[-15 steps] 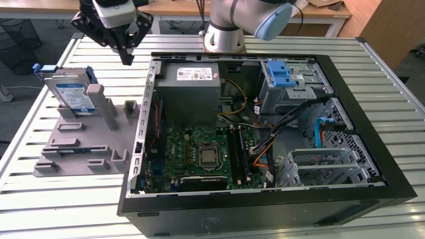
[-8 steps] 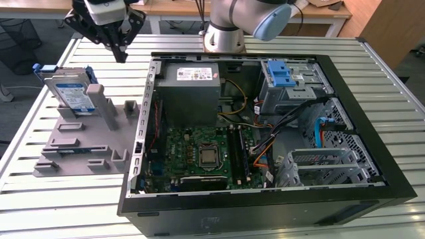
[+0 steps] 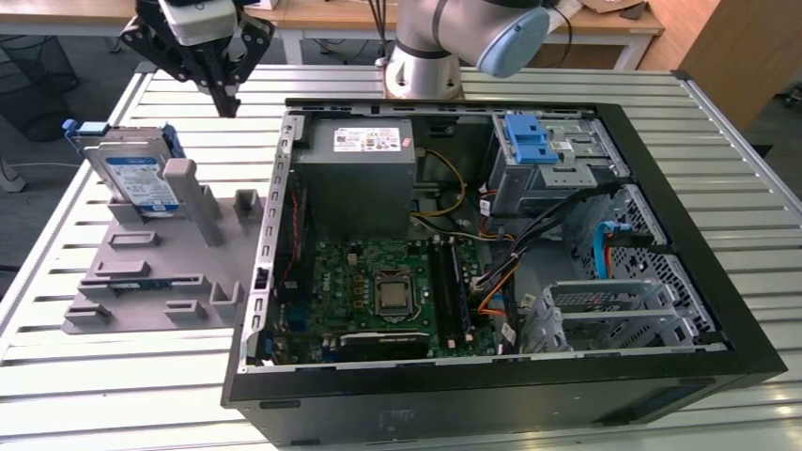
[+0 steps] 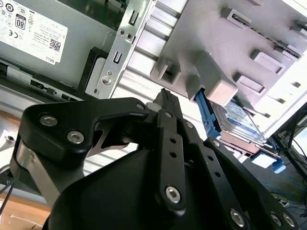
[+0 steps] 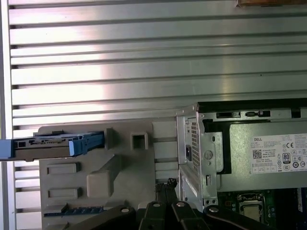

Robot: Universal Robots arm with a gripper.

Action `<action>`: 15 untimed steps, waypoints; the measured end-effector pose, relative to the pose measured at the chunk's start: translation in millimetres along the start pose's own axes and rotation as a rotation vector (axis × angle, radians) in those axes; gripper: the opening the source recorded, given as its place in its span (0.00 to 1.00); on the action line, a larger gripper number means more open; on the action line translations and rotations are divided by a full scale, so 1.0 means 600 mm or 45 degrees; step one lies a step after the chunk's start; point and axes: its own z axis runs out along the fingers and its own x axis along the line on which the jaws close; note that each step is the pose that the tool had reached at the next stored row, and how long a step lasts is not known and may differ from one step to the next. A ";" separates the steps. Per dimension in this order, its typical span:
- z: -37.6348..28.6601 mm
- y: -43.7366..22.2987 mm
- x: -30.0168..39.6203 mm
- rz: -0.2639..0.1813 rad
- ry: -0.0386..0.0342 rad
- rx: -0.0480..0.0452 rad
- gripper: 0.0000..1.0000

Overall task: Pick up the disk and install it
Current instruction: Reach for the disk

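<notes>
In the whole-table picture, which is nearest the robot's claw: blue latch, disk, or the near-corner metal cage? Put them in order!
From the gripper, exterior view:
1. The disk, upright in the grey holder, outside the case.
2. The blue latch, at the case's far side.
3. The metal cage, the case's near corner.

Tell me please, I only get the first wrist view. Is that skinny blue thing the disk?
Observer: Yes. In the exterior view the disk stands on edge in the grey holder, showing a blue-and-white label.
Operator: Is the gripper holding it?
Observer: No. The gripper is shut and empty, hanging over the table beyond the holder.
Operator: What's deeper in the computer?
Observer: A silver cage inside the case, at the exterior view's right.
</notes>
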 end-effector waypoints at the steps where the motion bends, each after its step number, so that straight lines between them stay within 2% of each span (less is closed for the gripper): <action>1: 0.000 0.000 0.000 0.000 0.0001 0.000 0.11; 15: 0.000 0.000 0.004 0.000 0.0001 0.000 0.11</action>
